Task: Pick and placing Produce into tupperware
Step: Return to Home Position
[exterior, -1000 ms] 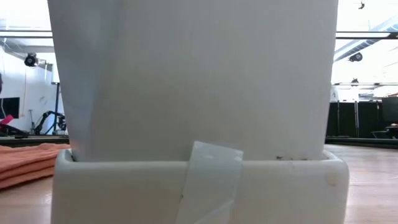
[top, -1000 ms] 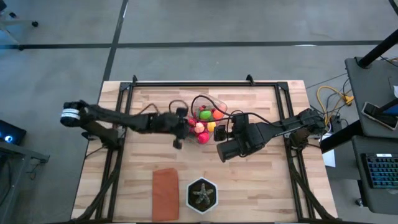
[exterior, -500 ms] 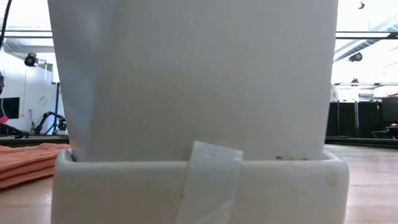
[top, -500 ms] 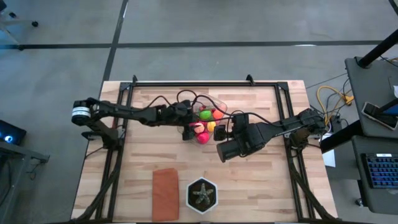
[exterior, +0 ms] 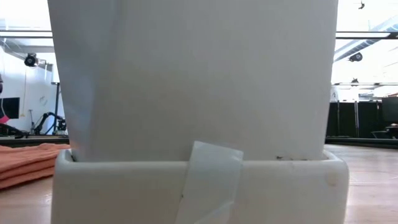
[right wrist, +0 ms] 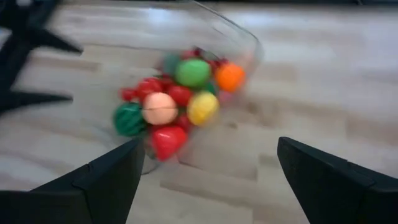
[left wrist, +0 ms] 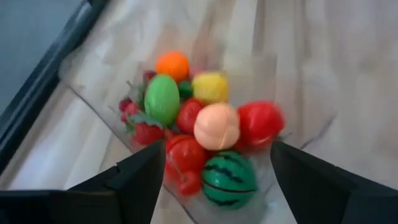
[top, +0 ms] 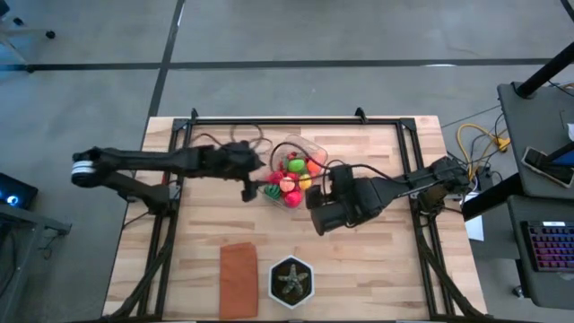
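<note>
Produce (left wrist: 214, 127) sits in the tupperware (top: 305, 145), so we head home now: left gripper (top: 248, 183) and right gripper (top: 312, 196), fingers spread wide and empty, should lift away

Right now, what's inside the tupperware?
The tupperware holds a pile of produce, topped by a peach ball, a green fruit and a striped watermelon. Pieces underneath are covered, so no count.

tupperware (top: 289, 169) at middle of table (top: 386, 260), produce (top: 292, 179) heaped inside. left gripper (top: 256, 187) just left of it, right gripper (top: 311, 199) just right. folded cloth (top: 238, 278) by lower edge in high view, well apart from tupperware; potted plant (top: 291, 281) just right of cloth.
</note>
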